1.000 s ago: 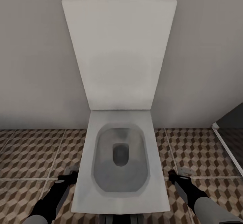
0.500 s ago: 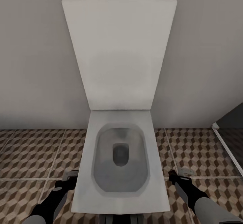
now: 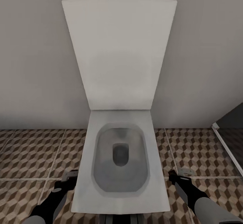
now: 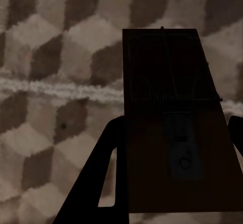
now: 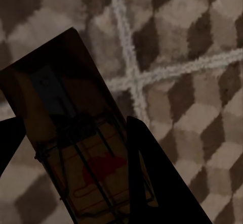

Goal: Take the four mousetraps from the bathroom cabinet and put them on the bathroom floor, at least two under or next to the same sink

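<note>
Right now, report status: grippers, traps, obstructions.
Left gripper shut on a mousetrap, right gripper shut on another mousetrap. Both above the bathroom floor. Toilet dead ahead, between the arms.

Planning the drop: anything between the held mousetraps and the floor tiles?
Nothing visible. Each claw, left and right, holds a mousetrap over bare bathroom floor. The toilet sits between the arms, not beneath either trap.

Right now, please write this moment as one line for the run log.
left claw: holds mousetrap | right claw: holds second mousetrap | both over floor | ahead: toilet, lid up
</note>
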Controlling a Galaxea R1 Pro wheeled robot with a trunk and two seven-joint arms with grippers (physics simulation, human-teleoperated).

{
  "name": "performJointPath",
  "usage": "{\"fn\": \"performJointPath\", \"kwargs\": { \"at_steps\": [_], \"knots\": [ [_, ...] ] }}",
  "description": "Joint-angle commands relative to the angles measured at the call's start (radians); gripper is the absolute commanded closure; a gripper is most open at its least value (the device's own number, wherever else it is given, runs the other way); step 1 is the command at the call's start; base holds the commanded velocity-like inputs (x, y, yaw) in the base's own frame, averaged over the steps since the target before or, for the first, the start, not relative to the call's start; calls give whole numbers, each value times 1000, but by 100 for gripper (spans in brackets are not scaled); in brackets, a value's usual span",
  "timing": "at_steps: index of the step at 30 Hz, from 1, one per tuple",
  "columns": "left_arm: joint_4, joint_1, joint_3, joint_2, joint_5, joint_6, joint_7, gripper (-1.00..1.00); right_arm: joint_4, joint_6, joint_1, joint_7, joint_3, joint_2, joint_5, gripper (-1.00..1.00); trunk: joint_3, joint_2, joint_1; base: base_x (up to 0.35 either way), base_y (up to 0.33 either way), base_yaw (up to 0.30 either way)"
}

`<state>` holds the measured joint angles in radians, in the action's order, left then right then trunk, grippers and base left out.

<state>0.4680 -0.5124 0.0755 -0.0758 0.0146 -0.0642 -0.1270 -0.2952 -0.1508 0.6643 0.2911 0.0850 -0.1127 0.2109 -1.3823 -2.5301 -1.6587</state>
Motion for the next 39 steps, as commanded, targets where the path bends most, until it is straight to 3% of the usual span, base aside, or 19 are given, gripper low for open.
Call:
{"fn": "performJointPath", "kwargs": {
  "at_steps": [1,5,9,18,29,39],
  "knots": [
    [-2,0,1,0,3,2,-4,100,-2,-5,0,6,9,-1,8,100,-1,0,0,0,0,0],
    [-33,0,1,-1,4,70,-32,100,-1,0,0,6,9,-1,8,100,-1,0,0,0,0,0],
    [-82,0,0,1,11,118,-109,100,-1,2,0,6,9,-1,8,100,-1,0,0,0,0,0],
    [-107,0,0,3,12,224,-136,100,-1,2,0,6,9,-1,8,100,-1,0,0,0,0,0],
    [-120,0,-4,6,14,265,-138,100,3,53,0,6,5,-1,20,100,-1,0,0,0,0,0],
    [-114,0,-7,15,14,282,-134,100,4,51,0,6,8,-2,15,100,-1,0,0,0,0,0]
  ]
}}
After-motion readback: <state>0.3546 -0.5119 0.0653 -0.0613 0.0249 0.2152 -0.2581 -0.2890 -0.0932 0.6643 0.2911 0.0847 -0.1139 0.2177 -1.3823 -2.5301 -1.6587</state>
